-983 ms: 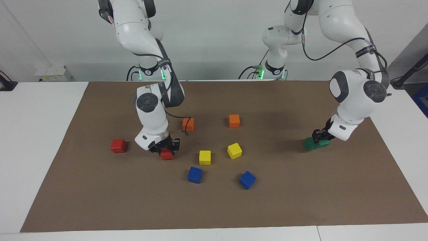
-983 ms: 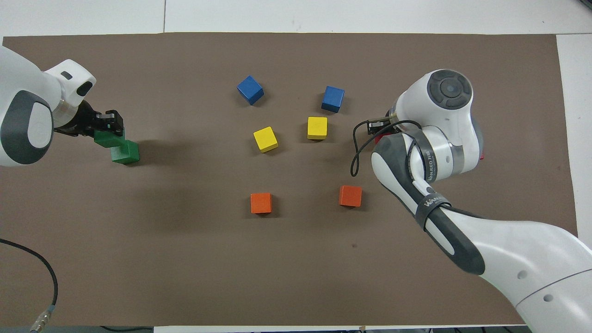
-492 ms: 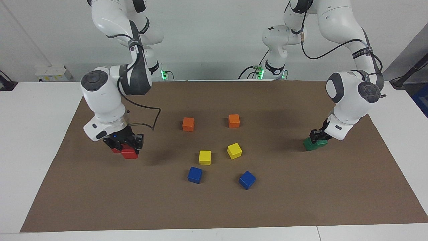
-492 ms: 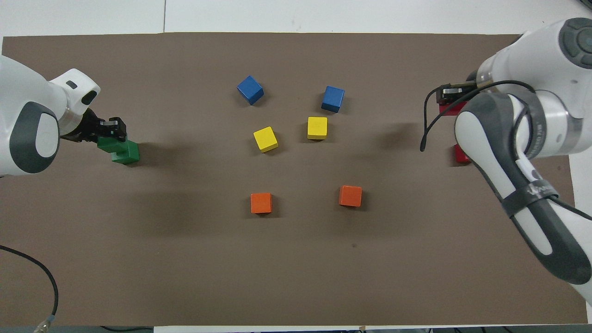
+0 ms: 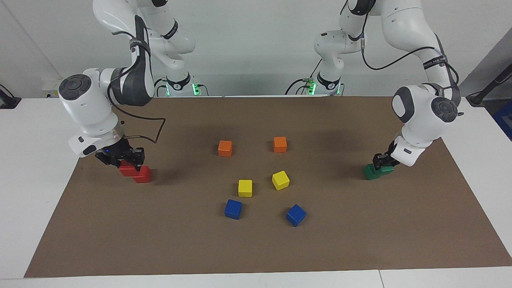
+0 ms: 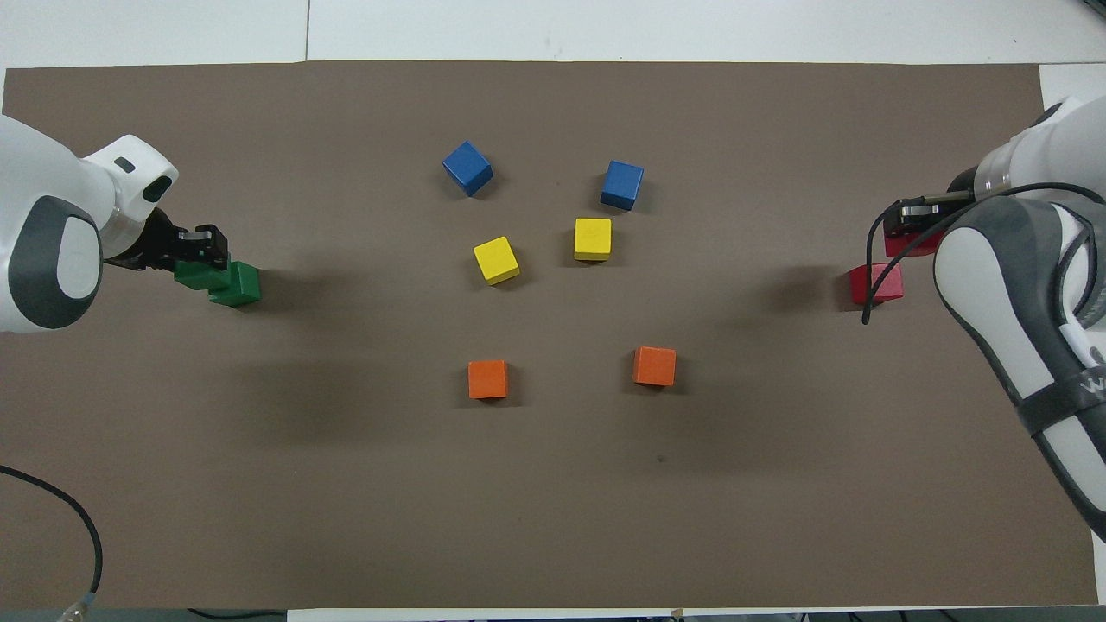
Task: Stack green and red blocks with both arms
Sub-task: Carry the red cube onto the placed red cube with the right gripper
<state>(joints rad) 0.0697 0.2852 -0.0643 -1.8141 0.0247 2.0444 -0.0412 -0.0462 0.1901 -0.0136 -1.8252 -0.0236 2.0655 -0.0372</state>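
Note:
My right gripper (image 5: 122, 159) is shut on a red block (image 5: 127, 170) and holds it raised, well higher than the second red block (image 5: 143, 175) on the mat, offset toward the right arm's end. In the overhead view the right gripper (image 6: 907, 225) holds the red block (image 6: 914, 245) beside the resting red block (image 6: 875, 282). My left gripper (image 5: 382, 161) is shut on a green block (image 5: 385, 170) that lies tilted, partly over the second green block (image 5: 370, 173). In the overhead view the left gripper (image 6: 197, 249) and both green blocks (image 6: 195, 275) (image 6: 238, 286) show.
Two orange cubes (image 5: 225, 148) (image 5: 280, 144), two yellow cubes (image 5: 245, 188) (image 5: 281, 180) and two blue cubes (image 5: 233, 209) (image 5: 296, 215) lie mid-mat on the brown mat (image 5: 256, 248). A black cable (image 6: 52, 501) lies near the left arm's base.
My right gripper has carried the red block from mid-mat toward the right arm's end, across the resting red block to its outer side. The left gripper barely shifted with its green block.

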